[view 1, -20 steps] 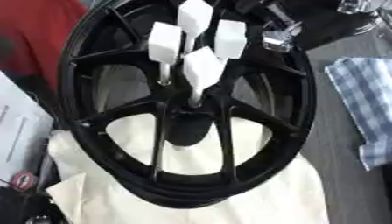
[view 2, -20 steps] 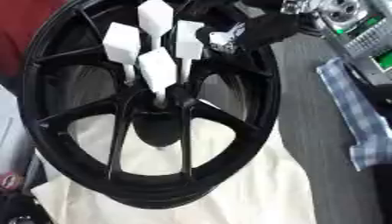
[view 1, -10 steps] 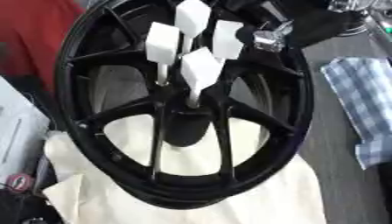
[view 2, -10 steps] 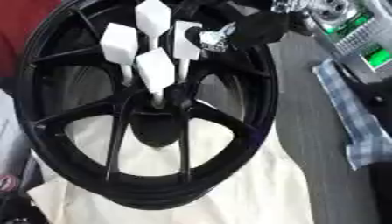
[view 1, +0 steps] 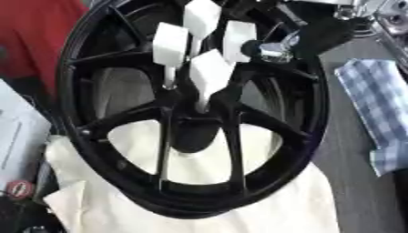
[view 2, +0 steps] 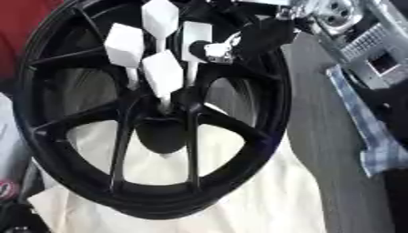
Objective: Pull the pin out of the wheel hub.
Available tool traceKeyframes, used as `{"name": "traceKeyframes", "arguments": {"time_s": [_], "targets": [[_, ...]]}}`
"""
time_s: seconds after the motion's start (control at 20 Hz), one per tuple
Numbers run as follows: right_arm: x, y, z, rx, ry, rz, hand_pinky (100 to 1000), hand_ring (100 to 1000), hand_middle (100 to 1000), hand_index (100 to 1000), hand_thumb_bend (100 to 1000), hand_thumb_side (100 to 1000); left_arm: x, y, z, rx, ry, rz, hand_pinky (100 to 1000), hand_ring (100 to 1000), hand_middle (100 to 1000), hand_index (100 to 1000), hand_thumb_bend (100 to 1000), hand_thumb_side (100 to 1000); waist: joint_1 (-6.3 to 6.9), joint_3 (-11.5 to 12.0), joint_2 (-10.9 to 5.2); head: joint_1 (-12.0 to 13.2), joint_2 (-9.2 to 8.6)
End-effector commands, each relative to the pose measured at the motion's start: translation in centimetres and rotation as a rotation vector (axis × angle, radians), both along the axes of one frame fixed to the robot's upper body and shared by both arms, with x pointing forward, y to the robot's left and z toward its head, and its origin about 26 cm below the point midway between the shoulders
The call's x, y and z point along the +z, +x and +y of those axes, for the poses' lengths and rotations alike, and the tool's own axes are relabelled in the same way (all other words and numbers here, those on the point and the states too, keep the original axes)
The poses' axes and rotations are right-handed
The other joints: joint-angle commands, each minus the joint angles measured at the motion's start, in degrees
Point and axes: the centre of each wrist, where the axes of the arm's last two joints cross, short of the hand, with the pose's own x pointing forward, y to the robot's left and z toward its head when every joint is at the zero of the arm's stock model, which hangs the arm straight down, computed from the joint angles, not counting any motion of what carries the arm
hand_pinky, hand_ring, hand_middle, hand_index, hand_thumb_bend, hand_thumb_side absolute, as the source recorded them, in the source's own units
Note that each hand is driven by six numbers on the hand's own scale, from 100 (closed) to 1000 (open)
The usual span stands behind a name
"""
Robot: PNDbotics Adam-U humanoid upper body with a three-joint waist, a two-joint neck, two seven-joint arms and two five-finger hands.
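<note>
The black spoked alloy wheel hub (view 1: 191,132) lies on a cream cloth (view 1: 263,205) over the grey tabletop (view 2: 327,150), four white block-headed pins (view 1: 209,75) standing at its centre. The black right robot hand (view 1: 275,48) reaches in from upper right, touching the rightmost pin; whether its fingers are curled I can't tell. Only the right eye view shows the grey box (view 2: 374,54) beyond the blue checked cloth (view 1: 379,113).

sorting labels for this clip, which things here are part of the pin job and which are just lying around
Part of the job:
black wheel
white-headed pins standing in its hub
right hand, beside the rightmost pin

Lying about:
cream cloth under the wheel
checked cloth
red fabric
white paper
</note>
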Motion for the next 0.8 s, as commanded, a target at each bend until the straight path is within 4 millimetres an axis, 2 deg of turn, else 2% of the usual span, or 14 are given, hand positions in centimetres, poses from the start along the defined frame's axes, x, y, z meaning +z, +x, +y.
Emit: {"name": "traceKeyframes", "arguments": {"time_s": [0.05,0.25,0.55,0.65,0.8], "targets": [[0.66,0.09,-0.35,-0.016,-0.022,-0.040,927,960,849,908,318,664,0.93,-0.01,0.05,-0.009,0.013,-0.030,858,732,639,785,100,736,0.21,0.22,-0.66,-0.21,-0.34],[0.40,0.28,-0.48,-0.023,-0.038,-0.045,924,956,829,898,336,659,1.04,0.03,0.00,-0.012,0.011,-0.033,858,732,638,784,100,738,-0.07,0.57,-0.11,-0.23,-0.32],[0.28,0.29,-0.48,-0.029,-0.025,-0.043,906,928,729,819,362,626,1.11,0.06,-0.01,-0.012,0.009,-0.035,858,732,637,783,100,739,-0.22,0.42,0.27,-0.16,-0.23],[0.29,0.26,-0.43,-0.033,-0.011,-0.041,897,912,688,783,348,613,1.14,0.08,-0.05,-0.014,0.010,-0.035,858,732,636,783,100,740,-0.25,0.31,0.34,-0.10,-0.18],[0.39,0.18,-0.39,-0.039,0.037,-0.026,889,882,641,738,268,585,1.13,0.08,-0.02,-0.013,0.009,-0.035,858,733,636,783,100,740,-0.25,0.21,0.36,-0.01,-0.14]]}}
